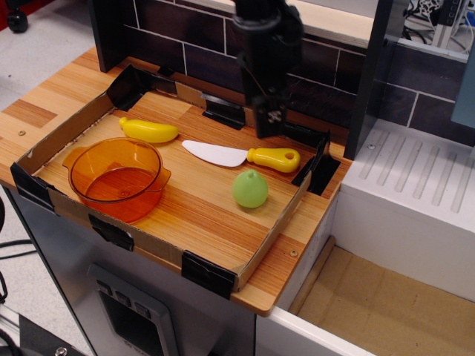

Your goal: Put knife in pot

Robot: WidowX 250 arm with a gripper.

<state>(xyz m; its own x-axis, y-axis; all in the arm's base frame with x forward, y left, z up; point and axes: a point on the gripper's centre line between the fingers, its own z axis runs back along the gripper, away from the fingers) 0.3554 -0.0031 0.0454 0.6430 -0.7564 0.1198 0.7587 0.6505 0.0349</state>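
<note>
1. One orange pot (pixel 116 176) sits at the left of the counter (pixel 215 208).
2. One yellow banana toy (pixel 149 130) lies just behind it.
3. One knife (pixel 243 155) lies mid-counter, outside the pot.
4. One green fruit toy (pixel 250 189) sits near the knife's handle.
5. One claw (pixel 272 127) hangs above the handle; whether it is open or closed, I cannot tell.

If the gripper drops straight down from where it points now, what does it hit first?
Most likely the knife, at its yellow handle, which lies just below the gripper. Depth is unclear from this single view, so it might land slightly behind it, on the tray floor.
</note>
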